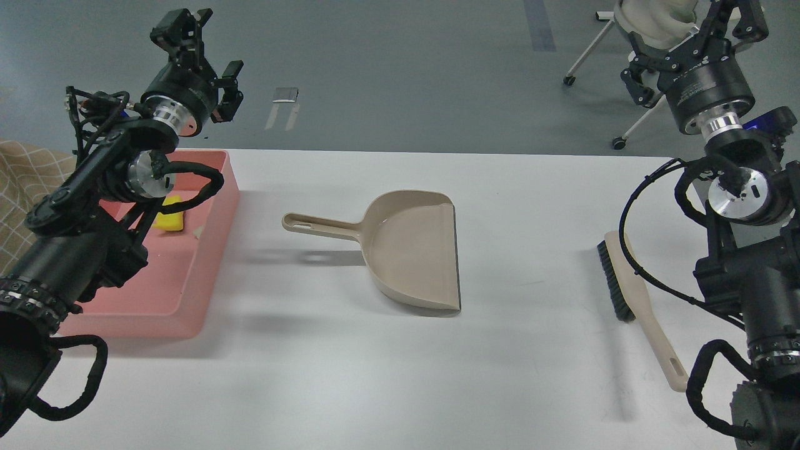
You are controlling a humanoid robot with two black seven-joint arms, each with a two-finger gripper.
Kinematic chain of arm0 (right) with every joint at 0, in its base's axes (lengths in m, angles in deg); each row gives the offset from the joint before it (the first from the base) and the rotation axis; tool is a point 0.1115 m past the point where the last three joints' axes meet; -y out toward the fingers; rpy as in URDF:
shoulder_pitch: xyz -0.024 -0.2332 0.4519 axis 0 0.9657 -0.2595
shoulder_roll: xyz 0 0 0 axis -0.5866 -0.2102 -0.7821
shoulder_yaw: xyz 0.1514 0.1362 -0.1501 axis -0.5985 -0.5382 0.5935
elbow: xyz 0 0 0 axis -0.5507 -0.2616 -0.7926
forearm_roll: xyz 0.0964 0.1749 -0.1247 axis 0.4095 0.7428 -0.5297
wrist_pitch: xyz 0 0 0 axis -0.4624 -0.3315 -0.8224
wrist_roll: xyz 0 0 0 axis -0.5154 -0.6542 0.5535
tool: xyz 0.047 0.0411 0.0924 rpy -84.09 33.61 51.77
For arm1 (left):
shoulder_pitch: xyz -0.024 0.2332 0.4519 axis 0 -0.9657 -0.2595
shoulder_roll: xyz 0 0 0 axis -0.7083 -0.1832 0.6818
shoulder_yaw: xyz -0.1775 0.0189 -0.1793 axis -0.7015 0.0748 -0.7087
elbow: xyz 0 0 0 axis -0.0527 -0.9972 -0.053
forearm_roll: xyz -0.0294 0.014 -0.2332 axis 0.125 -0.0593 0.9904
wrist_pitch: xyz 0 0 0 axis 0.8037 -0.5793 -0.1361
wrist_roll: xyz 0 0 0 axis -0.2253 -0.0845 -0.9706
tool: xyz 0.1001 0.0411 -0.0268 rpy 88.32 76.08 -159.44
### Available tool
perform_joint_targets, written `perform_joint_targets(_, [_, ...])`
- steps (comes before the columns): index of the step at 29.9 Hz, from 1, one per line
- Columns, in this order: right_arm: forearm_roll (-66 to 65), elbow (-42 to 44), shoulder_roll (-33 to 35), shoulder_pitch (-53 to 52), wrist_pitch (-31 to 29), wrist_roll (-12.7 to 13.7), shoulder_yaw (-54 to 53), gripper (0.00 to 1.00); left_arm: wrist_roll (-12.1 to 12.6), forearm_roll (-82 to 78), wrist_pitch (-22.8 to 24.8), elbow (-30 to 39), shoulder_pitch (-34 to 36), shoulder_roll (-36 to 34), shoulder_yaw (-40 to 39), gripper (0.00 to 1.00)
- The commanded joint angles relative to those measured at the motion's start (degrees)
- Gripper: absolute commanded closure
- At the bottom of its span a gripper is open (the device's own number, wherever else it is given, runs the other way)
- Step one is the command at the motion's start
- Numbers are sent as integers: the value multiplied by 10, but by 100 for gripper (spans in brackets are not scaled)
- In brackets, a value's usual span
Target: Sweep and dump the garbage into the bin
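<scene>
The beige brush (631,294) lies at four o'clock, the empty dustpan (409,247) at centre. At nine o'clock, the pink bin (206,250) holds a yellow sponge piece (170,215) and whitish slice (199,231). Farther back, the left gripper (209,59) and right gripper (687,53) are raised with fingers spread, empty. No legible writing.

Beige dustpan (409,250) lies mid-table (531,206), between both claws; brush (631,294) lies below the right claw; wheeled chair (631,37) beside it.
</scene>
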Motion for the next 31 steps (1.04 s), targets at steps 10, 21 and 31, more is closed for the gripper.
perform_joint_targets(10, [15, 83, 10, -11, -6, -8, 38, 0, -39, 5, 4, -19, -4, -10, 6, 13])
perform_joint_targets(21, [15, 90, 28, -10, -21, -8, 39, 0, -40, 11, 5, 56, -66, -50, -34, 13])
perform_joint_targets(31, [15, 87, 28, -12, -18, -11, 38, 0, -40, 14, 3, 71, -80, -46, -36, 13])
